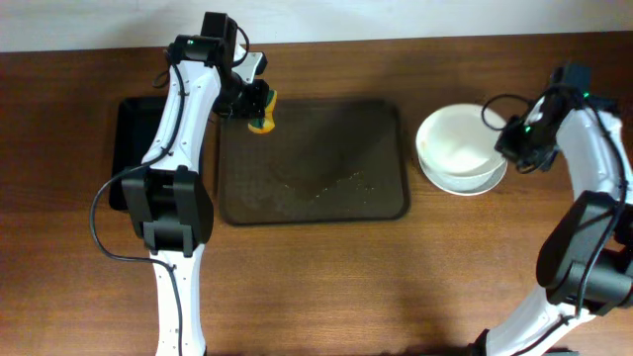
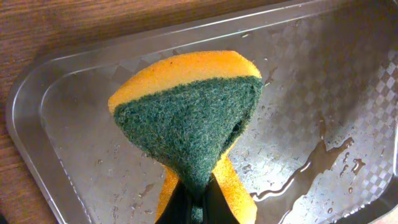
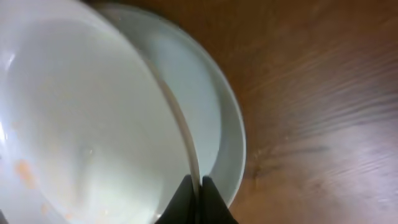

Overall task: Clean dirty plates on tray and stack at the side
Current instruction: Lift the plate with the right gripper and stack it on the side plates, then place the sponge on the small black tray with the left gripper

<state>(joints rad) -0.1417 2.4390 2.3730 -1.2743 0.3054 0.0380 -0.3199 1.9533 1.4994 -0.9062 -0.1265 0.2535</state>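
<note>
While the left gripper [image 1: 255, 103] pinches a yellow sponge [image 2: 193, 118] — green scrub face toward its camera — it hangs over the upper-left corner of the wet brown tray [image 1: 316, 148]. The right gripper [image 3: 199, 182] is clamped on the rim of the top white plate [image 3: 81, 124], faint orange specks on it. This plate is held over a pale bluish plate [image 3: 221, 130] on the table [image 1: 396, 287], just right of the tray.
</note>
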